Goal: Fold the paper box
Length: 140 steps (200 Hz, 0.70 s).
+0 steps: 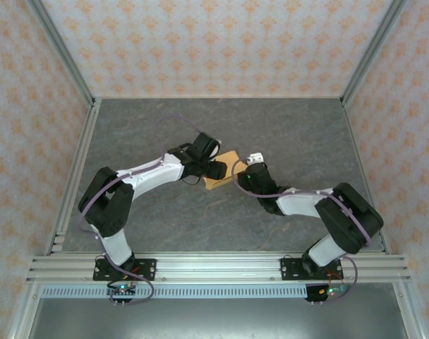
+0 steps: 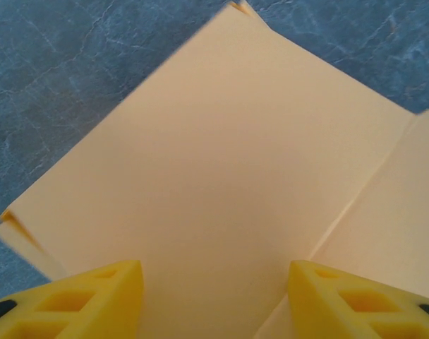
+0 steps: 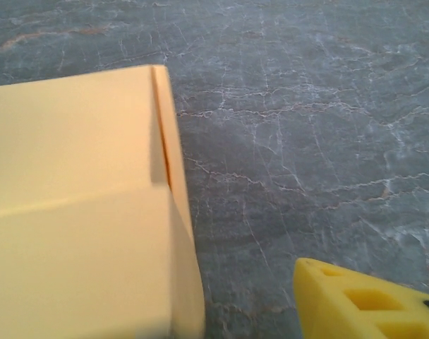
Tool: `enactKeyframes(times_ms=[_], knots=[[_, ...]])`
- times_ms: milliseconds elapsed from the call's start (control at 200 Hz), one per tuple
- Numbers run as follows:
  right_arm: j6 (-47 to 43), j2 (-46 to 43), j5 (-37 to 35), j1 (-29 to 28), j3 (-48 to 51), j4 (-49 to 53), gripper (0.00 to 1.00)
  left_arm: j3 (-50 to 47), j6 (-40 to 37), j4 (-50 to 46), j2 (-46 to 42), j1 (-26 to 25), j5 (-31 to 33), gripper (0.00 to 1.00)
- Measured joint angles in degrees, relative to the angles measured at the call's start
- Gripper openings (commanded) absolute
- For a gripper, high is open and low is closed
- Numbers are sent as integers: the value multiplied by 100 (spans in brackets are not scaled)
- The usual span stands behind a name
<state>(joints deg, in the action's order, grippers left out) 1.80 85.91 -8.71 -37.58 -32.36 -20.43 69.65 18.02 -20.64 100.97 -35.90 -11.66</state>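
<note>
At the middle of the table (image 1: 306, 134) sits the paper box (image 1: 221, 173), light, thin-walled and easily dented, we judge. Our left gripper (image 2: 214, 304) is spread over its top panel. Our right gripper (image 1: 244, 169) stands apart beside its end. We would pinch along creases and edges, never mid-panel.

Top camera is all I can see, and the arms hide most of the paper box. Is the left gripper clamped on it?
Observer: The left wrist view has the left gripper with its yellow fingers apart, the flat panel of the paper box spanning the space between them; no pinch shows.
Operator: And the right side?
Observer: On the right wrist view, one finger of the right gripper sits off the box, with bare table between them.
Operator: Any flap loose?
Observer: A narrow side flap runs along the box's edge, a thin gap beside it.
</note>
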Motion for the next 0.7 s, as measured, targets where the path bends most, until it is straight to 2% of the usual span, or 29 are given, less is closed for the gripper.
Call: enactKeyframes(times_ms=[275,400,485,701], knots=[[293,-1467,317,9,-208,2267,63,0,-15,-4,170,-46,358,54],[619,-1853,898,284,-448,2944,62,9,-24,-4,350,-118,553,54],[876,-1499,1362,577,-953,2942,60,63,-57,-20,446,-184,741,54],[1495,540,2667,1163,-2002,2096,51,92,-52,-28,448,-225,918,58]])
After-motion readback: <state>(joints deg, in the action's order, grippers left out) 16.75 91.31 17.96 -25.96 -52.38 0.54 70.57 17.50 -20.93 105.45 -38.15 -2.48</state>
